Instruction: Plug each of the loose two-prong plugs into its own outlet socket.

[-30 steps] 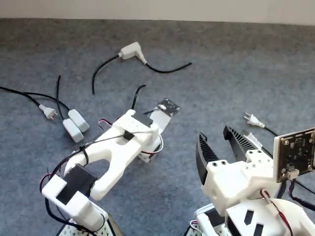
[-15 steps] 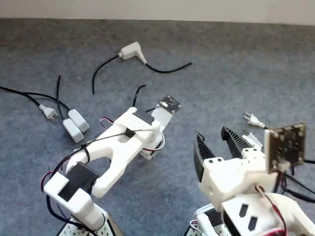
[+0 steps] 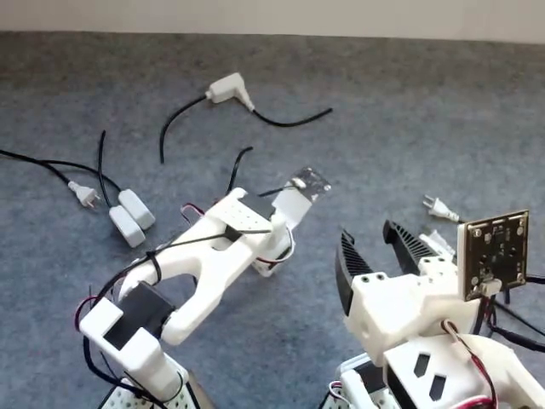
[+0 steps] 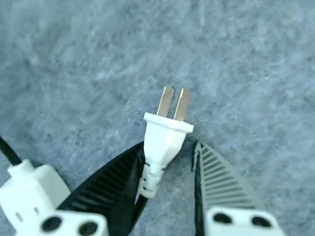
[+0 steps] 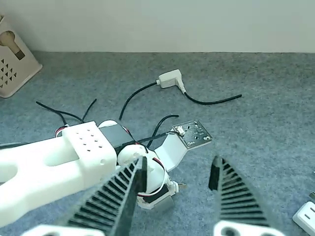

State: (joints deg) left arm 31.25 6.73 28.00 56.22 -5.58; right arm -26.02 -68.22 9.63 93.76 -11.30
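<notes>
A white two-prong plug [image 4: 165,137] sits between the black fingers of my left gripper [image 4: 168,145], prongs pointing away, lying on the grey carpet. In the high view the left arm [image 3: 221,256] reaches to the table's middle and hides this plug. My right gripper [image 3: 368,230] hovers open at the lower right with nothing between its fingers [image 5: 224,189]. A loose plug [image 3: 434,206] lies just beyond it, beside a white socket block [image 3: 436,241]. Another small plug [image 3: 83,194] lies at the far left next to two white outlet blocks [image 3: 129,217].
A white angled plug [image 3: 228,87] with a black cable lies at the back. Black cables trail across the left of the carpet. A white socket piece [image 4: 24,189] sits close by my left gripper. A beige box [image 5: 15,61] stands at the far edge.
My left arm has shifted a little to the right and forward across the carpet. My right arm's wrist has turned, swinging its camera board slightly up and left; its fingers stay open.
</notes>
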